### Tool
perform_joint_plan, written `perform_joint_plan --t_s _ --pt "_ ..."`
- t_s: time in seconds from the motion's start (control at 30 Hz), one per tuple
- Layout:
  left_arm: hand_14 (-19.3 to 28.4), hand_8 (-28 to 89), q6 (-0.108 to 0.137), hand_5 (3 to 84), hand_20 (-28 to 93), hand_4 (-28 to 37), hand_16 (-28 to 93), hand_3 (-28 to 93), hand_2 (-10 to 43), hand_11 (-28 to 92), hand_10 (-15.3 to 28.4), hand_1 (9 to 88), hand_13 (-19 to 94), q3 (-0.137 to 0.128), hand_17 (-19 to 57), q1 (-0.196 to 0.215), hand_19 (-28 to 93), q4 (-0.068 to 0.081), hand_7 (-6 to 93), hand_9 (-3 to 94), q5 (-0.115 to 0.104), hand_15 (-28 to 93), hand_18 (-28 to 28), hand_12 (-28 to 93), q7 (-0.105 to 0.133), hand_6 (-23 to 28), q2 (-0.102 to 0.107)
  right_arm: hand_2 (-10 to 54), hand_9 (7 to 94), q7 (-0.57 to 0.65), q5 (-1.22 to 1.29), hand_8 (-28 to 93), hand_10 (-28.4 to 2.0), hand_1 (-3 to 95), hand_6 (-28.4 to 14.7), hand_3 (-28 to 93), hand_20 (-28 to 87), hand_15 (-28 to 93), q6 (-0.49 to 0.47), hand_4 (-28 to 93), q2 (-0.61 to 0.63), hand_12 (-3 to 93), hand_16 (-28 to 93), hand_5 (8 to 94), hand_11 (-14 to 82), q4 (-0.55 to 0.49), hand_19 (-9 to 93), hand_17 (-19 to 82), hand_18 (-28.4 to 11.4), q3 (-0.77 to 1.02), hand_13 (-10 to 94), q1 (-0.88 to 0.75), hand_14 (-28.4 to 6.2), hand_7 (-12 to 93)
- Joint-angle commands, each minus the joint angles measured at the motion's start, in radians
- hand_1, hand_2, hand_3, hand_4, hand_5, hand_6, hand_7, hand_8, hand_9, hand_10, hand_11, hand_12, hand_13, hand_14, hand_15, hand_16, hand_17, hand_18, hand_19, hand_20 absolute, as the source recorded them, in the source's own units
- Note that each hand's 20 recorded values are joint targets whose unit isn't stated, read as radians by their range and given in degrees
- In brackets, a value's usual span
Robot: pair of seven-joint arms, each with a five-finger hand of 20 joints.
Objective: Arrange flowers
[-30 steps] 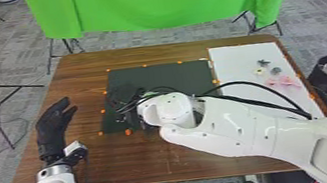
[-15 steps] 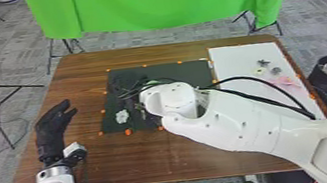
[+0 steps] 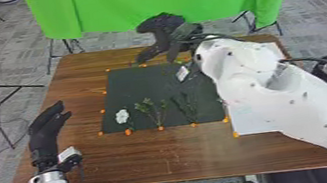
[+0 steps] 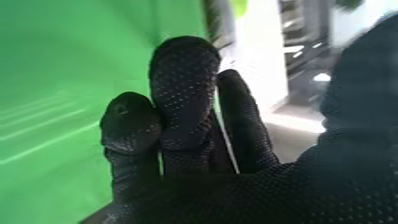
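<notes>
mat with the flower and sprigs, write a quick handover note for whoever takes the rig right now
Left hand: open, over the table's left side.
Right hand: open, raised by the mat's far edge.
Things: white flower near the left edge of the dark mat; two green sprigs to its right.
Done: these lie side by side.
Left: probably more arranging; the final layout can't be told.

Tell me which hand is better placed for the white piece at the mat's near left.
Left, I'd judge: the left hand is open beside the dark mat, close to the white piece; the right hand is farther off, toward the table's far edge.
</notes>
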Motion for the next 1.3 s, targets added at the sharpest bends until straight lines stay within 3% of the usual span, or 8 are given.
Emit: perform_joint_plan --t_s 0.03,0.2,0.4,0.77,1.1,1.3 --pt "16.1 -9 0.005 51.2 23 -15.4 0 76 -6.7 20 11.8 33.1 39 -0.002 10.6 0.013 20 -0.007 20.5 40.7 -0.005 31 13.5 13 -0.019 0.5 -0.015 -9.5 53.8 0.057 -0.025 -4 -17.7 16.2 -5.8 53 41 56 -0.030 -26 0.222 15.9 26 49.3 7.1 -0.063 92 53 -17.8 0.240 82 -0.243 -8.2 3" --pt "16.1 -9 -0.007 50.9 23 -15.3 0 75 -6.1 20 11.8 33.1 39 0.005 10.6 0.003 20 0.001 20.5 40.7 0.001 31 13.5 12 -0.026 0.8 -0.018 -9.5 60.6 0.126 -0.030 -4 -16.9 17.9 -5.0 59 41 55 -0.078 -23 0.264 17.2 26 52.0 8.9 -0.051 92 53 -17.9 0.359 83 -0.393 -8.3 5" --pt "16.1 -9 -0.008 50.8 23 -15.2 0 74 -4.6 20 11.7 33.0 39 -0.003 10.6 0.010 20 -0.001 20.4 40.7 -0.008 31 13.5 12 -0.026 0.8 -0.017 -9.5 67.6 0.194 -0.052 -5 -16.3 22.1 -3.8 61 41 56 -0.045 -21 0.287 19.7 27 56.0 13.0 -0.007 93 54 -17.6 0.432 84 -0.507 -7.8 7" --pt "16.1 -10 -0.030 50.5 23 -14.8 0 73 -3.5 20 11.7 32.8 39 0.003 10.3 0.002 20 0.001 20.4 40.4 0.013 31 13.6 12 -0.039 0.9 -0.023 -9.5 75.9 0.254 -0.091 -6 -14.1 30.2 -1.4 64 46 59 -0.039 -19 0.296 21.6 28 61.3 20.4 0.089 93 57 -16.8 0.439 86 -0.549 -6.6 11" --pt "16.0 -10 -0.028 50.3 23 -14.6 0 73 -3.5 20 11.7 32.7 39 -0.003 10.2 0.016 20 -0.005 20.6 40.2 0.007 30 13.6 12 -0.036 0.6 -0.026 -9.5 76.2 0.286 -0.125 -7 -13.7 31.3 -1.3 65 47 60 -0.012 -19 0.299 21.8 28 61.9 21.4 0.138 93 57 -16.5 0.446 87 -0.583 -6.1 12" --pt "16.0 -10 -0.030 50.3 23 -14.5 0 73 -3.4 20 11.7 32.8 39 -0.006 10.2 0.016 20 -0.006 20.3 40.2 0.009 30 13.6 12 -0.041 0.8 -0.030 -9.5 81.1 0.301 -0.115 -7 -12.3 34.3 -0.7 66 49 59 -0.025 -19 0.285 22.7 28 64.0 25.7 0.156 93 61 -15.0 0.449 90 -0.608 -4.0 13"
